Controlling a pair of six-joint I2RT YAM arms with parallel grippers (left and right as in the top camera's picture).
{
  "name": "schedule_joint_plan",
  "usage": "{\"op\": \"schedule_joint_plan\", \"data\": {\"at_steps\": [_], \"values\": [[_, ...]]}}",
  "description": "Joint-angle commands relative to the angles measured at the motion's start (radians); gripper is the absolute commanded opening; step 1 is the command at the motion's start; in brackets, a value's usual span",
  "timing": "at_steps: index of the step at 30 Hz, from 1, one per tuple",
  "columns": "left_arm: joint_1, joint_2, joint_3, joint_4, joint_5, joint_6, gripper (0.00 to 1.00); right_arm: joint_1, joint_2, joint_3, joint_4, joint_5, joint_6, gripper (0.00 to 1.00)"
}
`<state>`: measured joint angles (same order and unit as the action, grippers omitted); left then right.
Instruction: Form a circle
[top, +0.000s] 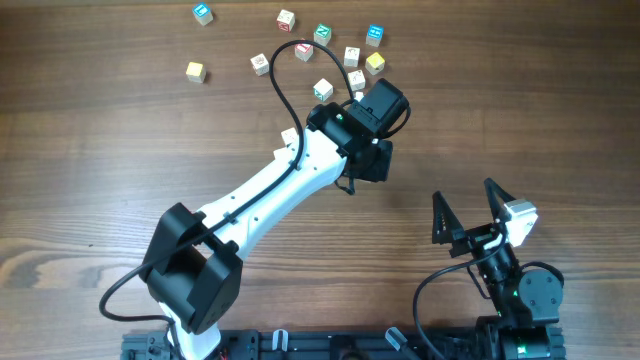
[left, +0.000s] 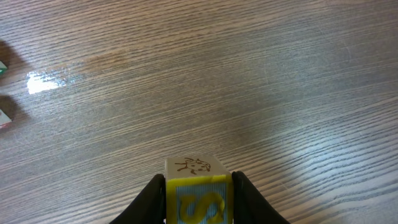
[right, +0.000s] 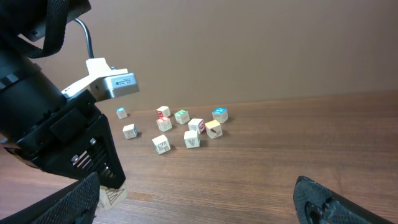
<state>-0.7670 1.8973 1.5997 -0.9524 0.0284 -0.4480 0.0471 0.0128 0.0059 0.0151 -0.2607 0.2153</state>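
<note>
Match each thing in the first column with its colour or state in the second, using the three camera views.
Column one:
1. left gripper
2. right gripper
3. held cube
4. table

Column two:
A. open, holding nothing
B. brown wood grain
C. shut on a cube
D. shows a yellow S

Pairs: 1-C, 2-A, 3-D, 4-B.

cubes (top: 351, 56) crowd far edge, L arm (top: 270, 185) mid-tbl, rest open
</note>
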Motion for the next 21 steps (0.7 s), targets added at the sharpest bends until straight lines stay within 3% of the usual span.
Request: {"op": "schedule_joint_plan", "data": {"at_steps": [1, 21], "values": [[-0.004, -0.001, -0.01, -0.005, 0.005, -0.009, 0.26, 0.005, -0.008, -0.001, 0.005, 0.009, -0.005, 1.0], [-0.022, -0.001, -0.011, -0.032, 0.005, -0.009, 0.26, 0.005, -0.008, -0.001, 0.005, 0.009, -0.005, 1.0]]}}
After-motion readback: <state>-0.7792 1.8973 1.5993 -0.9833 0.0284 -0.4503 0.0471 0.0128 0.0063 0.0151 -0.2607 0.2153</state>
